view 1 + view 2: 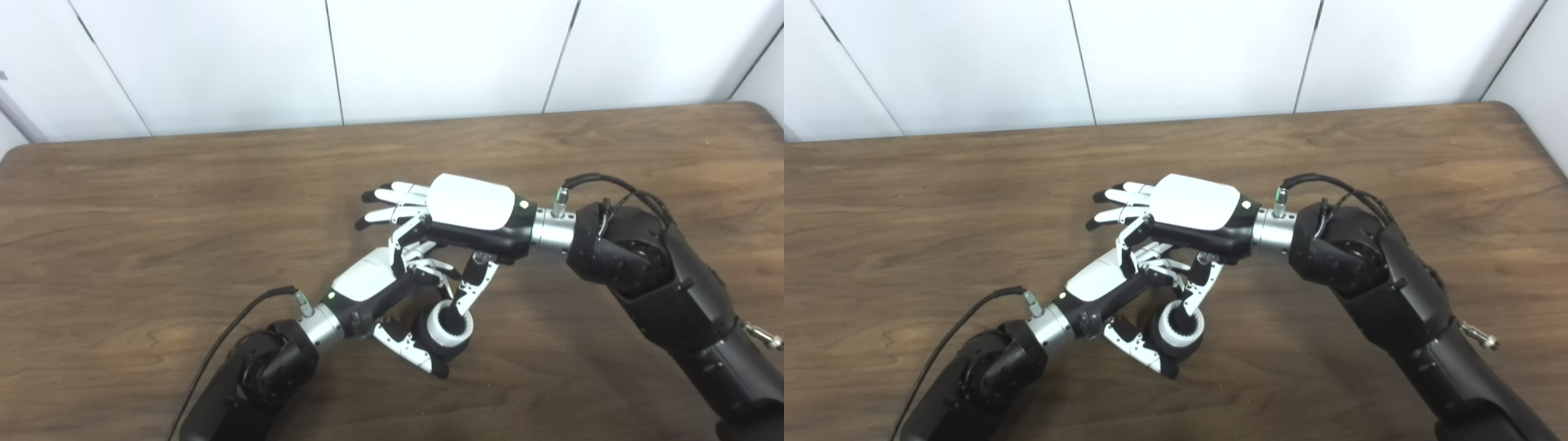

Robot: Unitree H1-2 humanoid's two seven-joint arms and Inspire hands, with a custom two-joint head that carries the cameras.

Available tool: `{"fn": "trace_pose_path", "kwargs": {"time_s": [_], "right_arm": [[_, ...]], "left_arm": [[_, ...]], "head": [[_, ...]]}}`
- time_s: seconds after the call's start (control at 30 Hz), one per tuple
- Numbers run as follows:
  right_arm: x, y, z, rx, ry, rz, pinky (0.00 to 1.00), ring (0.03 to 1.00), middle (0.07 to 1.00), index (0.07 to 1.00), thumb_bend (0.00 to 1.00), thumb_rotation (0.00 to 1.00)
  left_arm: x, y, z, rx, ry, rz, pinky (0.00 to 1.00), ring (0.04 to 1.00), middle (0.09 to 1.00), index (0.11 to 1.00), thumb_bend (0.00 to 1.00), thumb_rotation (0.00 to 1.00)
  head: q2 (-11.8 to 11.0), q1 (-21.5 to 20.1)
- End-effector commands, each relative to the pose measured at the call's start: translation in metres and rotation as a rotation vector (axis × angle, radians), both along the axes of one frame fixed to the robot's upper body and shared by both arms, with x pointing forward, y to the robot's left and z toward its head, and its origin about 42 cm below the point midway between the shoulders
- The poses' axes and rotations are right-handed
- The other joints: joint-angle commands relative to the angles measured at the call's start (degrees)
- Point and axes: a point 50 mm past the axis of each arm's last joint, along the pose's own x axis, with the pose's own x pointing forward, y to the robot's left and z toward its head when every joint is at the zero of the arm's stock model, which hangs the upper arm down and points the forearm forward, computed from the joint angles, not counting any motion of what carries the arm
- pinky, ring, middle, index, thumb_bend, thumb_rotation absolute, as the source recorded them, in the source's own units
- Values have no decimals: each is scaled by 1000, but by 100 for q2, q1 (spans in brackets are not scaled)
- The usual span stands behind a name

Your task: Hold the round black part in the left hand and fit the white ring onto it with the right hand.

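The round black part [458, 351] rests low over the wooden table [153, 202], gripped between the thumb and fingers of my left hand [375, 283]. A white ring [438, 326] with a toothed inner edge sits on the part's top face. My right hand [468, 211] hovers flat just above and behind it, palm down, most fingers stretched out to the left and one bent down over the left hand's knuckles. Its thumb [1195, 295] points straight down, and the tip touches the middle of the ring. The right hand grips nothing.
White wall panels [429, 55] run along the table's far edge. The table's rounded far right corner [750, 110] is in view. My right forearm [674, 288] crosses the table's right side, and a black cable [226, 337] loops off the left wrist.
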Motion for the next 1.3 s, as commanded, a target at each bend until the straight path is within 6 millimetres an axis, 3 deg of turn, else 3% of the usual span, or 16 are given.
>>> {"fn": "trace_pose_path", "kwargs": {"time_s": [0.0, 0.43, 0.8, 1.03, 1.27], "right_arm": [[-1, -3, 16, 24, -40, 23, 1000, 1000, 908, 570, 923, 171], [-1, -9, 25, 8, -29, 25, 1000, 1000, 909, 562, 904, 151], [2, -15, 43, 3, -70, 27, 1000, 1000, 917, 562, 885, 157], [1, -16, 56, 0, -96, 16, 1000, 1000, 910, 574, 886, 172], [2, -14, 65, 7, -112, -1, 1000, 1000, 913, 582, 877, 188]], "left_arm": [[7, -8, 18, -44, -84, -15, 1000, 1000, 865, 481, 524, 59], [3, -14, 19, -63, -82, -4, 1000, 1000, 856, 481, 524, 63], [3, 1, 0, 9, -20, 60, 1000, 994, 777, 481, 524, 64], [6, 18, -18, 78, -41, 59, 1000, 987, 766, 482, 524, 62], [10, 30, -24, 144, -68, 65, 1000, 986, 769, 483, 525, 62]], "head": [[2, 6], [93, -53], [149, -165], [154, -228], [174, -234]]}}
